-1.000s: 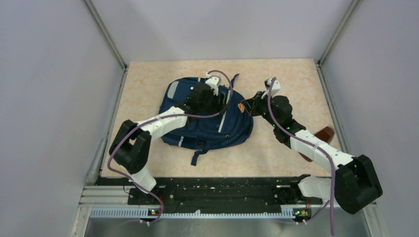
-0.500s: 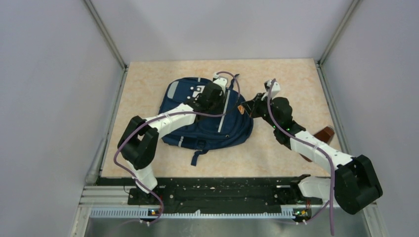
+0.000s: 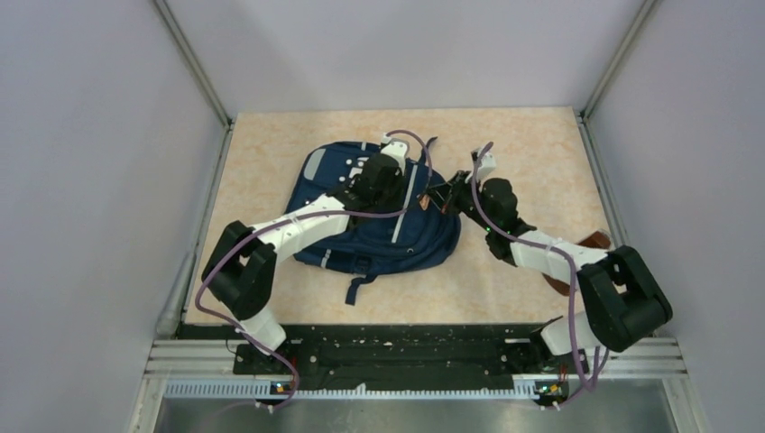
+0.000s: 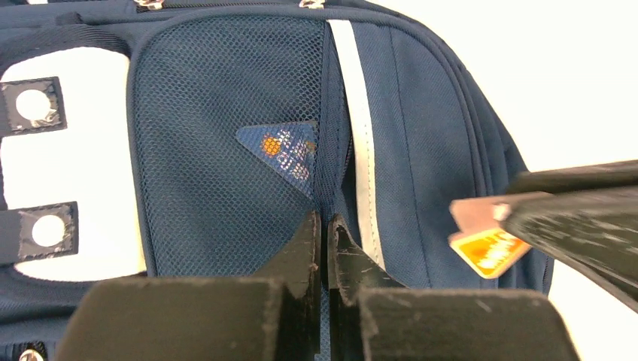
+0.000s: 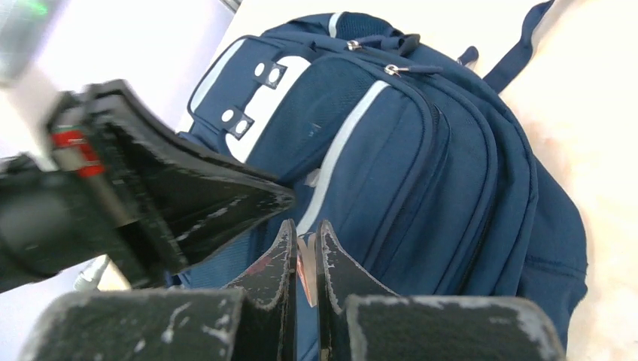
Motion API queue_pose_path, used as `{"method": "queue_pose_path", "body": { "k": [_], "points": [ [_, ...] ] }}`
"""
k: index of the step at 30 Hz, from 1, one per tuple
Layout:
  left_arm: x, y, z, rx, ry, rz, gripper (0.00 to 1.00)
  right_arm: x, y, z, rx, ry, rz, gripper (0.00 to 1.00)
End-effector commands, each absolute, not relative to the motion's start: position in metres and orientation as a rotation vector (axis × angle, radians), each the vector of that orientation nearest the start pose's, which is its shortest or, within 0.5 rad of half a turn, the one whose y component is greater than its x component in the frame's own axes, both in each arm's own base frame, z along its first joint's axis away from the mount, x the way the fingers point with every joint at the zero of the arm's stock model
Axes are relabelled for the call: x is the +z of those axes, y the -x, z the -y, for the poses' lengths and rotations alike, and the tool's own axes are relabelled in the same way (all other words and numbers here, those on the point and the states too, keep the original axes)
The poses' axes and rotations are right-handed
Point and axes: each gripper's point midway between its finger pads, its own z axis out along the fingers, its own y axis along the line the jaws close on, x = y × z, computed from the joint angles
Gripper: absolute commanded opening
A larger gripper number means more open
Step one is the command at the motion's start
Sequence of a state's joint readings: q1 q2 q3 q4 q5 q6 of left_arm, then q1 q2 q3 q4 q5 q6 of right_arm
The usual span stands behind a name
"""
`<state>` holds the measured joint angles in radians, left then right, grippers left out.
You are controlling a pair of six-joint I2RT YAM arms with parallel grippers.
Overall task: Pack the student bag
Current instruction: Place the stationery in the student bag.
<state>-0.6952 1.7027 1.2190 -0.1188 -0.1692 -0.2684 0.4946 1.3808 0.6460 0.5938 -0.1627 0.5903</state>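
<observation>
1. At the centre of the top view lay the student bag, front pockets facing up on the beige table.
2. Low in the middle of the left wrist view, the left gripper had its fingers pressed together on the seam at the right edge of the mesh pocket. The pinch sat just below the triangular emblem and just left of the pale stripe.
3. At the bottom centre of the right wrist view, the right gripper was clamped on a small loose orange item over the bag's right-hand side. We took it for something to be packed.
4. We judged the step to be packing the item into the mesh pocket, with one pinch holding the pocket's edge and the other bringing the item.
5. To do it well, we wanted the left pinch firm and low so the cloth would be taut. We also wanted the item brought right to the pocket's opening, since a soft bag is likely to bunch and block the way in.
6. The two grippers stood very near each other, so we wanted the item brought in carefully beside the left fingers.
7. At the right middle of the top view, a brown object lay apart from the bag, partly hidden behind the right arm. We could not tell what it was.
</observation>
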Motion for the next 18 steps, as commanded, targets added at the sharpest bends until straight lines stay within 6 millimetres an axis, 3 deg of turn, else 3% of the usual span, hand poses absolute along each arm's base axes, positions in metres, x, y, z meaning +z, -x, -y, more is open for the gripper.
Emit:
{"method": "queue_pose_path", "body": {
  "k": [1, 11, 18],
  "points": [
    [0.178, -0.388, 0.277, -0.365, -0.265, -2.054, 0.00, 0.212, -0.365, -0.271, 1.047, 0.021, -1.689, 0.00],
    [0.181, -0.386, 0.278, -0.383, -0.262, -2.050, 0.00, 0.211, -0.379, -0.291, 1.151, -0.032, -1.659, 0.00],
    [0.193, -0.384, 0.280, -0.423, -0.256, -2.018, 0.00, 0.197, -0.392, -0.301, 1.163, -0.089, -1.685, 0.00]
  ]
}}
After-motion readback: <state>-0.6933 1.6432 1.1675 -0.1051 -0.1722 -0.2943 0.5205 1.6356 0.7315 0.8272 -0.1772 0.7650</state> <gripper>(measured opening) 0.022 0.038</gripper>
